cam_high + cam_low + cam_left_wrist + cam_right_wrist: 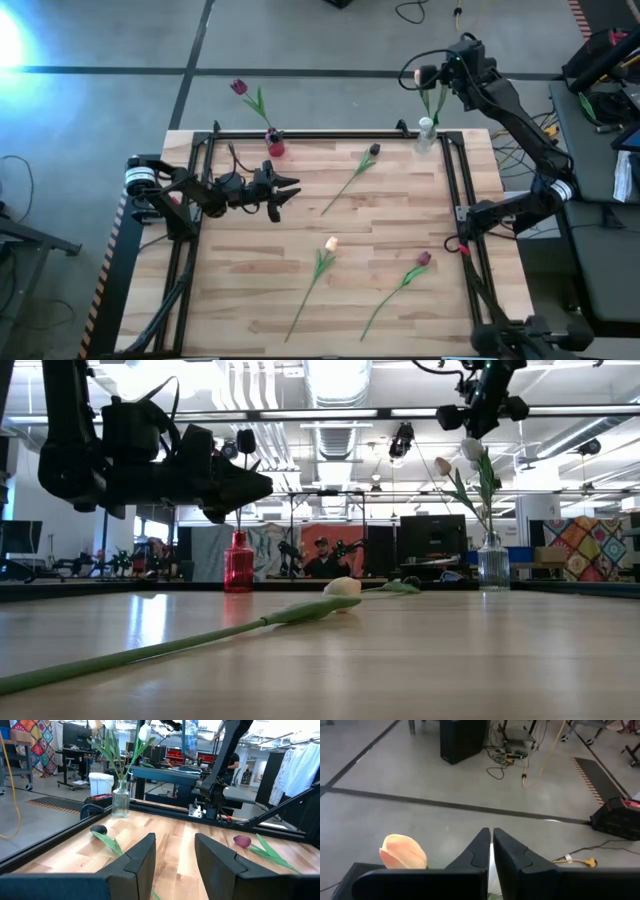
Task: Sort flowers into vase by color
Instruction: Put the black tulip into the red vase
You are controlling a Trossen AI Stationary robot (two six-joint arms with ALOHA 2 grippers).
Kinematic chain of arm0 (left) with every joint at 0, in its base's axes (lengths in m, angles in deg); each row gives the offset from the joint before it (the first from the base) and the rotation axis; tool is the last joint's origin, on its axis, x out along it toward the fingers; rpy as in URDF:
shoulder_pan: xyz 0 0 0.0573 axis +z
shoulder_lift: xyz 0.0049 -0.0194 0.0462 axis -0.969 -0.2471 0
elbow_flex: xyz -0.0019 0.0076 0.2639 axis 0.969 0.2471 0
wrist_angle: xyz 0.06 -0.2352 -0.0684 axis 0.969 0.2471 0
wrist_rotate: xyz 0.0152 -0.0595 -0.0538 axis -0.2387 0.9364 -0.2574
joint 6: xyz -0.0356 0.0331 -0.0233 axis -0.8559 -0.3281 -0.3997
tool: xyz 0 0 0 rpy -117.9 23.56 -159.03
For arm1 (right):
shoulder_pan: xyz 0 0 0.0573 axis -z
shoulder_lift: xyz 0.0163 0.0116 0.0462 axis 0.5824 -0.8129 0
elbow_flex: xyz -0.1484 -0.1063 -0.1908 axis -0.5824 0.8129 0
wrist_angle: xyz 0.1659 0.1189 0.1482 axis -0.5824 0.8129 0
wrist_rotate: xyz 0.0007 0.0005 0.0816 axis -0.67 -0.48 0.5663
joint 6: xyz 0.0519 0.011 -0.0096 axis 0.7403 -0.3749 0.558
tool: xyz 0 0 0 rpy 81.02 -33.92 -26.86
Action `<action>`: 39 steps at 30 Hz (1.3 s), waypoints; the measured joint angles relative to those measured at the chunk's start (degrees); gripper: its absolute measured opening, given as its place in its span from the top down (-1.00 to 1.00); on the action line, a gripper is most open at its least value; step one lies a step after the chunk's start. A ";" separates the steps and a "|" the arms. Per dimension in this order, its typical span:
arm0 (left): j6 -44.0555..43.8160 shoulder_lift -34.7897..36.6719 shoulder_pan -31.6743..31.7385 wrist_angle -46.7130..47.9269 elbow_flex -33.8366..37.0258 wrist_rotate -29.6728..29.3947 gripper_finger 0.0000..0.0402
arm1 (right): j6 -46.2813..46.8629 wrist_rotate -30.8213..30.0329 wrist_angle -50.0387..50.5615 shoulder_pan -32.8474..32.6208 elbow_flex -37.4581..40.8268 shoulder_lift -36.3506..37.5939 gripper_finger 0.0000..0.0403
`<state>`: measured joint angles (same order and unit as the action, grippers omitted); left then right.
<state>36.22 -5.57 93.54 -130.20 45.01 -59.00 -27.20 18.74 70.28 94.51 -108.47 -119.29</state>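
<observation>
Surface [250, 300] of pale wood fills the high view's middle. On it lie 3 loose flowers: a dark one [373, 151] at upper centre, a peach one [331, 243] at centre, a maroon one [423, 259] lower right, each stem slanting to the lower left. Left hand [283, 190], fingers apart and empty, sits left of centre, nearest the dark flower. Right hand [447, 72], pinched narrow on nothing visible, hovers upper right above the clear vase [425, 133]. Red vase [275, 146] stands upper centre.

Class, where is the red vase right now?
In the high view, the red vase stands at the table's far edge, left of centre, holding one dark tulip.
</observation>
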 joint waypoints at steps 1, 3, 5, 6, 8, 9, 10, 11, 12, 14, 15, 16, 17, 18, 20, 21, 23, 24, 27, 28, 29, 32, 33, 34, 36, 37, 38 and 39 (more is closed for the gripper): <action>0.00 0.00 -0.01 0.00 0.00 0.00 0.39 | 0.29 0.00 0.07 0.00 0.00 -0.30 0.95; 0.00 0.00 -0.01 0.04 0.00 0.00 0.39 | 1.00 0.00 0.51 0.00 0.04 -1.10 0.95; 0.00 -0.01 -0.02 0.18 -0.01 0.00 0.39 | 1.17 -0.01 0.68 0.02 0.04 -2.09 0.95; 0.00 0.00 -0.02 0.31 0.00 0.00 0.39 | 1.30 0.00 1.03 0.02 0.04 -2.63 0.95; 0.00 0.00 -0.02 0.61 -0.02 0.00 0.39 | 1.53 0.00 1.99 0.02 -0.08 -3.53 0.95; 0.00 -0.01 -0.01 0.73 -0.02 0.00 0.39 | 1.55 0.02 2.35 0.00 -0.17 -3.80 0.95; 0.00 -0.01 0.01 0.85 -0.02 0.00 0.39 | 1.58 0.06 2.44 0.00 -0.17 -3.89 0.95; 0.00 0.00 0.01 0.96 -0.02 0.00 0.39 | 1.69 0.07 2.59 0.00 -0.21 -3.91 0.95; 0.00 0.00 0.00 1.10 -0.02 0.00 0.39 | 1.71 0.08 2.75 0.00 -0.25 -3.79 0.95; 0.00 0.00 -0.01 1.14 -0.02 0.00 0.39 | 1.72 0.14 3.24 0.00 -0.28 -3.27 0.95; 0.00 -0.02 -0.02 1.14 -0.02 0.00 0.39 | 1.70 0.16 3.45 -0.03 -0.28 -2.90 0.95; 0.00 0.00 0.01 1.14 -0.02 0.00 0.39 | 1.70 0.17 3.45 -0.18 -0.28 -2.38 0.95; 0.00 0.00 0.01 1.14 -0.02 0.00 0.39 | 1.65 0.15 3.45 -0.44 -0.28 -1.78 0.95; 0.00 0.00 -0.01 1.12 -0.02 0.00 0.39 | 1.48 0.15 3.43 -0.81 -0.28 -1.10 0.95; 0.00 0.00 0.01 1.11 -0.02 0.01 0.39 | 0.78 0.17 3.34 -1.78 -0.28 0.41 0.95; 0.00 0.00 0.01 1.14 -0.03 0.00 0.39 | 0.22 0.58 3.25 -2.42 -0.28 1.19 0.95; 0.00 0.00 -0.03 1.14 -0.28 0.02 0.39 | -0.66 2.78 2.99 -3.70 -0.28 2.61 0.95; 0.00 0.00 -0.17 1.16 -0.46 0.00 0.39 | -1.45 2.97 3.15 -4.52 -0.28 3.36 0.95; 1.01 -0.01 -1.11 1.72 -1.57 0.91 0.42 | -4.17 2.99 3.48 -8.54 0.62 5.90 0.95; 1.29 0.00 -1.54 2.25 -2.19 1.64 0.44 | -4.95 3.04 3.41 -10.18 1.16 6.80 0.95; 1.55 0.00 -2.04 3.42 -3.08 1.86 0.46 | -5.55 3.09 3.31 -11.76 1.86 7.69 0.95; 3.27 0.00 -3.54 10.05 -6.33 1.91 0.55 | -6.96 3.17 0.61 -16.96 5.45 10.98 0.96; 3.94 0.00 -3.91 12.88 -7.61 1.92 0.58 | -7.32 3.11 -1.12 -18.64 7.17 12.28 0.96; 4.57 0.00 -4.29 15.59 -8.81 1.92 0.61 | -7.56 2.97 -2.73 -20.26 9.00 13.68 0.96; 6.07 0.00 -4.99 20.12 -11.04 1.92 0.67 | -8.04 1.79 -5.97 -23.35 13.19 16.56 0.96; 6.74 0.00 -5.33 21.60 -11.90 1.92 0.70 | -8.36 1.41 -7.42 -24.95 15.27 17.99 0.96; 7.24 0.00 -5.67 22.53 -12.62 1.92 0.73 | -8.55 1.14 -9.03 -26.60 17.44 19.45 0.96; 7.57 0.00 -5.97 23.16 -13.23 1.92 0.76 | -8.76 1.04 -10.81 -28.27 19.47 20.88 0.96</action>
<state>43.79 -5.57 87.56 -107.04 31.77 -57.07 -35.96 19.78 59.48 66.24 -89.01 -98.40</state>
